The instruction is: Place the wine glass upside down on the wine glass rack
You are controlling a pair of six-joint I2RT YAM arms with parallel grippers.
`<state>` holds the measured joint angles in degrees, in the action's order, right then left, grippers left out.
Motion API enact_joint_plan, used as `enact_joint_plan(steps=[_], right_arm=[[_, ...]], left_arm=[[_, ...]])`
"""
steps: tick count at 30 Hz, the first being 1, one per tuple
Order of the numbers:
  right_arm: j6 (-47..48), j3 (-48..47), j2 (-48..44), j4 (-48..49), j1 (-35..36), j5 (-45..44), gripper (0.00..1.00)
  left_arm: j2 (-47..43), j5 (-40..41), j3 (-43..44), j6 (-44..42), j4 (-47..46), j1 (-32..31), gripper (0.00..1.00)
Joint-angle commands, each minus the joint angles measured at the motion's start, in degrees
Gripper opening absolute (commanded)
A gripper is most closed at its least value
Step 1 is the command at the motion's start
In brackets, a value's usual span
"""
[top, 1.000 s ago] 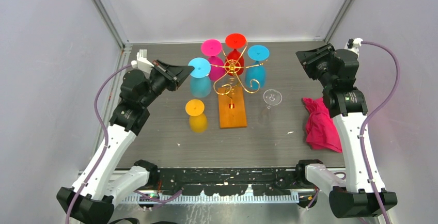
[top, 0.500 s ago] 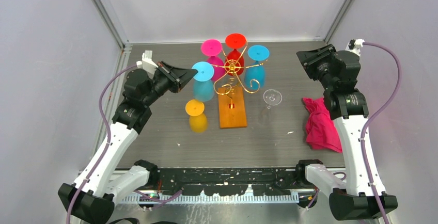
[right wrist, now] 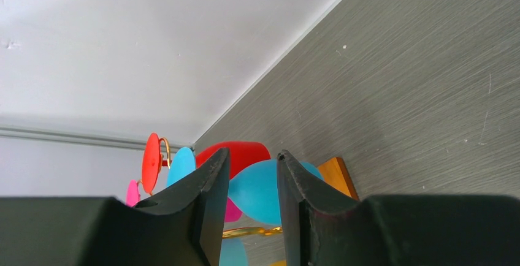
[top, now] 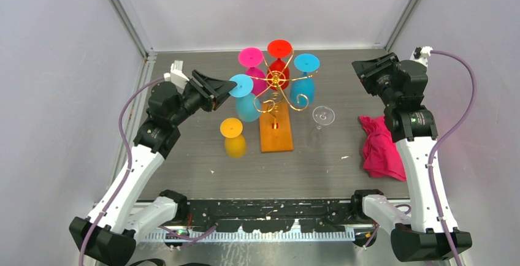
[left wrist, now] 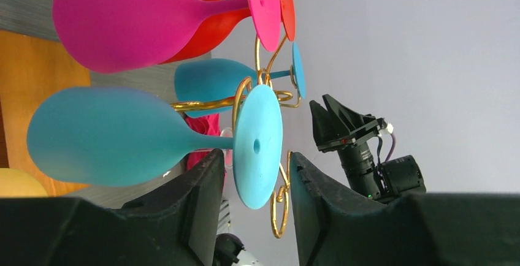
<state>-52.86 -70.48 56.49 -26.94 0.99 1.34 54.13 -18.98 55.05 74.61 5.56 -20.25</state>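
Observation:
The gold wire wine glass rack (top: 277, 83) stands on its orange wooden base (top: 275, 134) at mid-table. A pink glass (top: 251, 56), a red glass (top: 279, 48) and a blue glass (top: 306, 62) hang on it upside down. My left gripper (top: 216, 91) is opening around a light blue wine glass (top: 247, 105), upside down in the air just left of the rack. In the left wrist view its foot (left wrist: 257, 146) sits between my fingers of the left gripper (left wrist: 254, 155), close to a gold scroll arm (left wrist: 244, 97). My right gripper (top: 369, 70) is open and empty, raised at the far right.
A yellow glass (top: 233, 137) stands upside down on the table left of the base. A clear glass (top: 323, 116) stands right of the rack. A pink cloth (top: 380, 146) lies at the right. In the right wrist view, the right gripper (right wrist: 252, 155) faces the rack's glasses.
My left gripper has barely moved but has started to open around the light blue glass. The right arm has barely moved.

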Motion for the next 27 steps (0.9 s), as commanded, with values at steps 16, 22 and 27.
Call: enact_joint_plan(steps=[16, 22, 27], right_arm=[[0.13, -0.71, -1.62, 1.85, -0.2, -0.2, 0.4], [0.57, -0.33, -2.39, 1.32, -0.22, -0.46, 0.4], [0.31, 0.31, -2.92, 1.36, -0.25, -0.29, 0.4]], left_arm=[[-12.73, 10.21, 2.97, -8.66, 18.28, -0.23, 0.6], [-18.35, 13.68, -0.56, -9.34, 24.97, -0.23, 0.63], [-24.57, 13.79, -9.21, -7.1, 25.82, -0.23, 0.62]])
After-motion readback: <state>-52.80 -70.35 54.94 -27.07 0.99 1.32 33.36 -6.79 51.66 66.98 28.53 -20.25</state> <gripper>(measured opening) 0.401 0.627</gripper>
